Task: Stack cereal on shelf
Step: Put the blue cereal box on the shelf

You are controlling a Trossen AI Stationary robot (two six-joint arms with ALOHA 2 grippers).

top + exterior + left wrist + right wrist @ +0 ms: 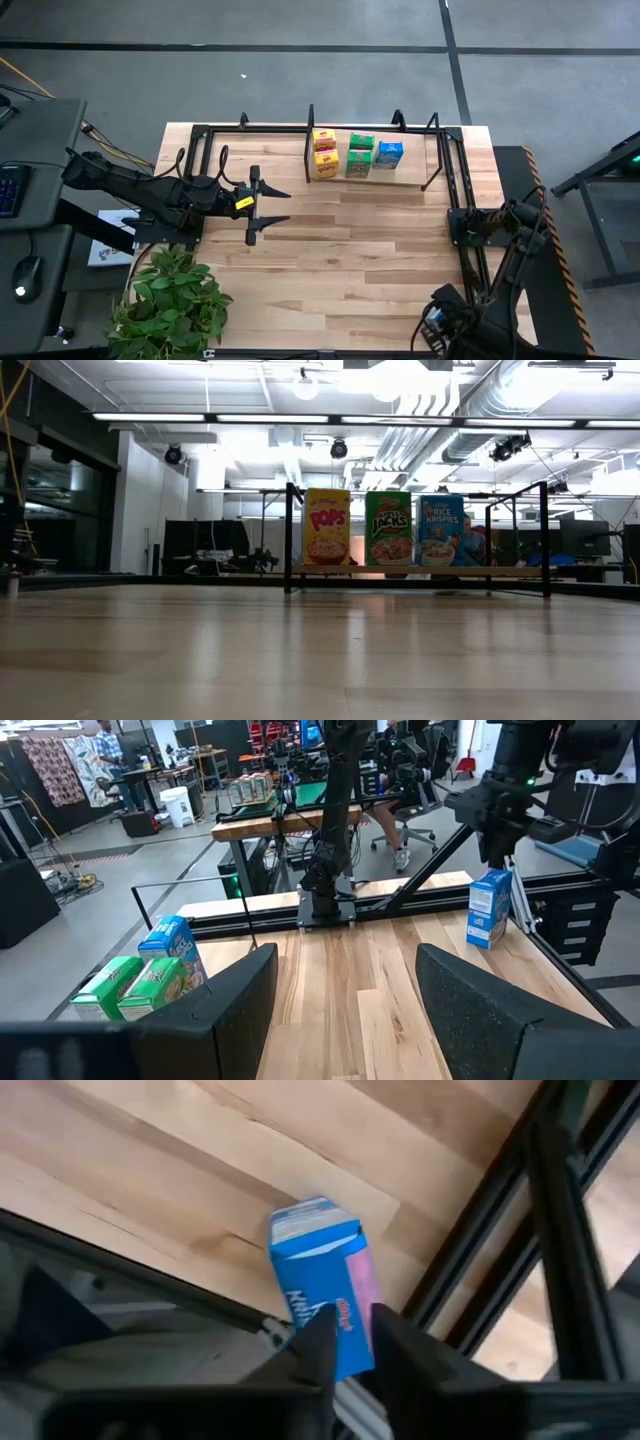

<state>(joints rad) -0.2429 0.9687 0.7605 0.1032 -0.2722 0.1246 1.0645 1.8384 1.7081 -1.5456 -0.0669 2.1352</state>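
Note:
The shelf (400,179) stands at the table's far middle, a light board in a black tube frame. On it stand two yellow boxes (324,151), two green boxes (359,154) and one blue box (389,154), each pair one behind the other. They also show in the low view (388,528). My left gripper (285,206) is open and empty over the table's left half, level, pointing right. My right gripper (350,1330) is at the table's right edge, shut on the second blue box (489,908). My right gripper pinches the blue box between its two fingers at the box's upper end (497,876). The fingers come from above, pointing down. The box hangs upright below them (325,1280). I cannot tell whether its lower end (483,942) touches the tabletop.
A black tube frame (455,180) runs along the table's far and right sides, close to my right arm. A potted green plant (175,295) stands at the near left corner. Bare tabletop (350,250) lies between the two arms.

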